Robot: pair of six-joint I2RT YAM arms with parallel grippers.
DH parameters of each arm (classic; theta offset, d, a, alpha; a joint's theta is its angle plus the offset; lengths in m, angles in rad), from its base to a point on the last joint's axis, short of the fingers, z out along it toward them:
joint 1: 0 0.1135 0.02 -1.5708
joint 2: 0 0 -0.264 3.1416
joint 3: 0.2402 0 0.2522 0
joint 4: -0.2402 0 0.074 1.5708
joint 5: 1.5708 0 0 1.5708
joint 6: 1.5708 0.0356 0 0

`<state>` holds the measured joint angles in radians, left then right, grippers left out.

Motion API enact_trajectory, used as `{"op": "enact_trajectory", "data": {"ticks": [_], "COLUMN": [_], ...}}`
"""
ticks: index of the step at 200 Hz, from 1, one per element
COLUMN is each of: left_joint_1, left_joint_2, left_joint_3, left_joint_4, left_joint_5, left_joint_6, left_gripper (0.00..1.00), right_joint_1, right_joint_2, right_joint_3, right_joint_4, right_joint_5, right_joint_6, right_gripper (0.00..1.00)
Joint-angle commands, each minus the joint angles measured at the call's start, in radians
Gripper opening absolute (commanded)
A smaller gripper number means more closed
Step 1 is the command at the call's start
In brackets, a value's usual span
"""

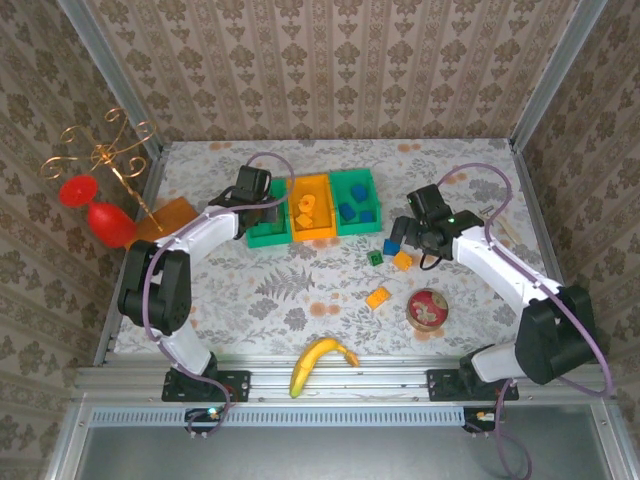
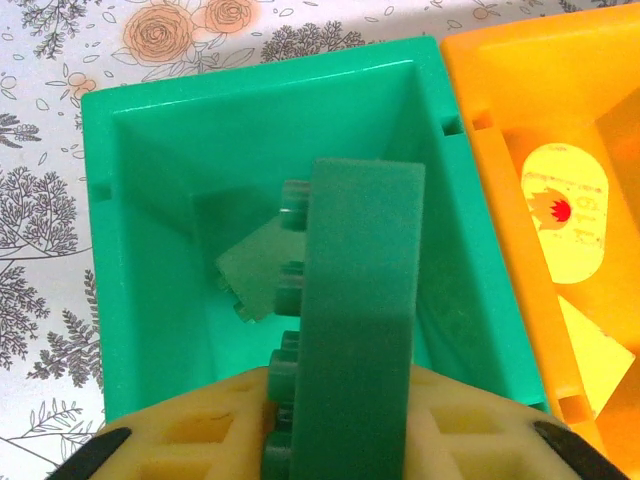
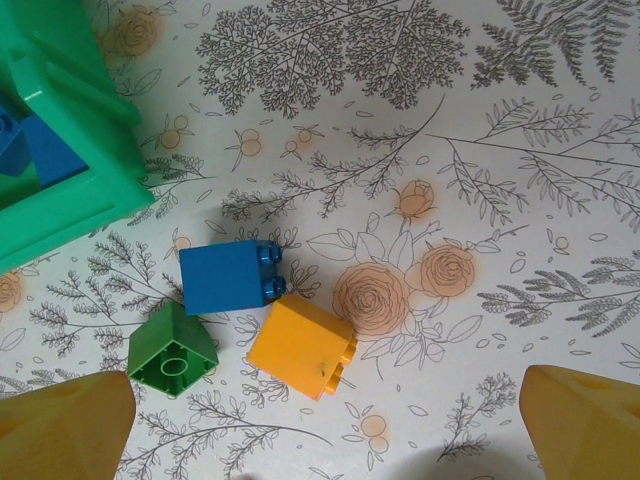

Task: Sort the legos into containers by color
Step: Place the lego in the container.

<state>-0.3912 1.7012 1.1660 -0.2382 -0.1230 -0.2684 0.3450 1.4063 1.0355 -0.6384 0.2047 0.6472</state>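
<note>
Left tool (image 2: 340, 445): gripping long green lego (image 2: 360, 300) over green bin (image 2: 150, 200)
Bin beneath: 1 small green lego (image 2: 250, 270)
Right tool (image 3: 320, 440): wide open, empty

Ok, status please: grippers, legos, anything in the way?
Left gripper shut on green lego over left green bin. Right gripper open over blue lego, orange lego. Nothing blocking.

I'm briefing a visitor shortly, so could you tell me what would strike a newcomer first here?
The left gripper grips a long green lego over the left green bin. The open right gripper hovers above a blue lego, a small green lego and an orange lego lying close together on the flowered table.
</note>
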Motion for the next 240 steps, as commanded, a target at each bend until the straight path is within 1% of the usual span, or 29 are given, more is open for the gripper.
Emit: {"op": "enact_trajectory", "data": {"ticks": [1, 48, 96, 149, 199, 217, 240], "left_joint_1": [0.006, 0.006, 0.006, 0.006, 0.007, 0.006, 0.008], "left_joint_2": [-0.002, -0.018, -0.081, -0.233, -0.386, -0.437, -0.491], "left_joint_3": [0.024, 0.021, -0.003, -0.078, -0.157, -0.185, -0.22], "left_joint_4": [0.007, 0.013, 0.013, 0.018, 0.008, 0.004, -0.001], "left_joint_5": [0.013, 0.01, 0.015, 0.014, -0.005, -0.013, -0.025], "left_joint_6": [0.006, 0.003, -0.006, -0.04, -0.07, -0.085, -0.107], "left_gripper": [0.35, 0.43, 0.51, 0.67, 0.88, 0.99, 1.0], "right_joint_1": [0.008, 0.011, 0.014, 0.015, 0.022, 0.023, 0.025], "right_joint_2": [0.028, 0.075, 0.116, 0.151, 0.172, 0.18, 0.189], "right_joint_3": [0.031, 0.052, 0.063, 0.053, 0.037, 0.037, 0.037], "right_joint_4": [-0.025, -0.026, -0.034, -0.048, -0.034, -0.033, -0.031], "right_joint_5": [-0.006, -0.025, -0.036, -0.026, -0.033, -0.034, -0.034], "right_joint_6": [-0.017, -0.024, -0.027, -0.011, -0.004, -0.005, -0.006], "right_gripper": [1.0, 1.0, 0.93, 0.94, 0.94, 0.94, 0.95]}}
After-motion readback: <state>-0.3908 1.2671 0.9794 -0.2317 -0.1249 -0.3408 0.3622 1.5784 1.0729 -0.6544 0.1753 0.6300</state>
